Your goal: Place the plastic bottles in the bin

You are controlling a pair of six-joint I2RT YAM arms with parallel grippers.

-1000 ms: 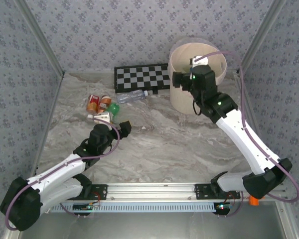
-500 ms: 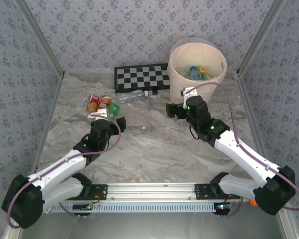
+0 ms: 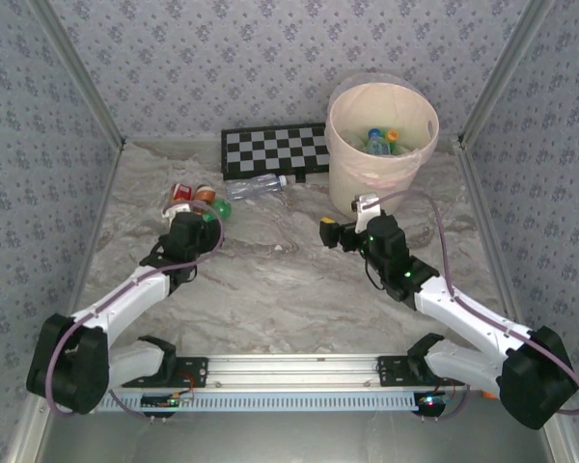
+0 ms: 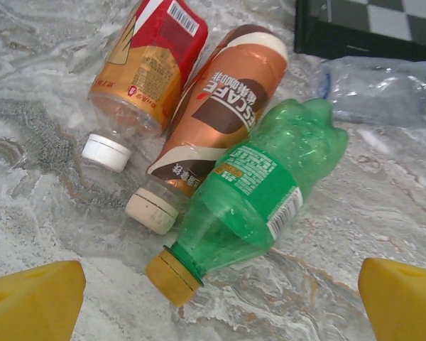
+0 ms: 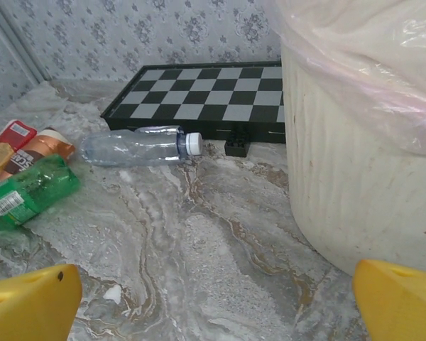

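The left hand (image 4: 220,305) is wide open, and its two yellow fingers (image 4: 32,298) are far apart. Just in front of it, three bottles lie side by side on the counter (image 3: 289,280). There is a green bottle (image 4: 255,192) with a yellow cap, a brown coffee bottle (image 4: 220,106) and a red bottle (image 4: 153,64). They touch each other, but no finger touches them. In the top view a clear bottle (image 5: 138,148) lies at 2 o'clock from the green one, beside the checkerboard (image 3: 275,149). The right hand (image 5: 213,305) is wide open too and holds nothing. It is near the middle of the counter. The bin (image 3: 381,178) stands upright at 1 o'clock from it, with some small bottles (image 3: 378,142) inside.
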